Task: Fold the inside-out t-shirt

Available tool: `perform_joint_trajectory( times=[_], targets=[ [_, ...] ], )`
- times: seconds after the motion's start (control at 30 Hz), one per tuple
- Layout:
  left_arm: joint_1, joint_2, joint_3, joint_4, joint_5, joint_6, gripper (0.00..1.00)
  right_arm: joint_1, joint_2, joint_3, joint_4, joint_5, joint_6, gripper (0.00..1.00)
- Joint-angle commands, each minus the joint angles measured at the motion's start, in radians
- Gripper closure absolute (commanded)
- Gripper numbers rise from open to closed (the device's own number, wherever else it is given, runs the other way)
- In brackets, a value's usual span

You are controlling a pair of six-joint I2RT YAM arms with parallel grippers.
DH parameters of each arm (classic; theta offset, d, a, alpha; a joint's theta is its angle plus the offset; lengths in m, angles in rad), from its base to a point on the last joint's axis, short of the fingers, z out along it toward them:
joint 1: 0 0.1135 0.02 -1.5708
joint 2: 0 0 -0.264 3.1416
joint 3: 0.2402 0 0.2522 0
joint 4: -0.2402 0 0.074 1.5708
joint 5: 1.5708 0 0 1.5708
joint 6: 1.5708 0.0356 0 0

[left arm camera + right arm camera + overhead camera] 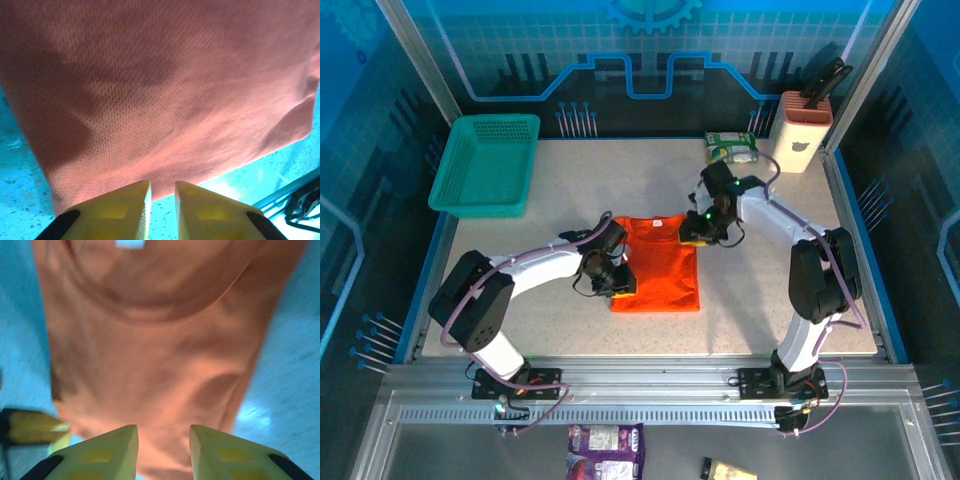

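1. The t-shirt (660, 262) lies mid-table as a broad folded rectangle, with its collar at the far end.
2. The left gripper (162, 186) sits at the shirt's left edge, jaws a slit apart and empty. The right gripper (163, 429) hovers by the collar's right side, jaws moderately spread and holding nothing.
3. We judge the next fold brings one end over the other, so we should pinch every layer at both edges and lift evenly.
4. The table (770, 300) offers bare room near and to the right, and the basket (448, 175) stands well apart.
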Motion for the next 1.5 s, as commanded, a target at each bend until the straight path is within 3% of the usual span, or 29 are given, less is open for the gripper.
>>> perform_joint_trajectory(
  times=[0.0,0.3,0.57,0.93,1.23,1.47],
  targets=[
    [0.007,-0.026,0.012,-0.037,-0.046,-0.026,0.79,-0.029,0.095,0.106,-0.11,0.15,-0.063,0.65],
    [0.009,-0.038,-0.014,-0.034,-0.049,-0.03,0.79,-0.056,0.317,0.301,-0.124,0.195,-0.069,0.62],
    [0.007,-0.041,-0.017,-0.031,-0.042,-0.035,0.79,-0.046,0.406,0.325,-0.111,0.153,-0.04,0.61],
    [0.008,-0.032,-0.015,-0.039,-0.041,-0.03,0.79,-0.001,0.455,0.333,-0.123,0.182,-0.001,0.63],
    [0.01,-0.034,-0.012,-0.041,-0.041,-0.03,0.79,0.043,0.47,0.354,-0.135,0.213,0.029,0.71],
    [0.012,-0.04,-0.018,-0.047,-0.044,-0.03,0.79,0.043,0.475,0.341,-0.119,0.181,0.062,0.69]
  ],
)
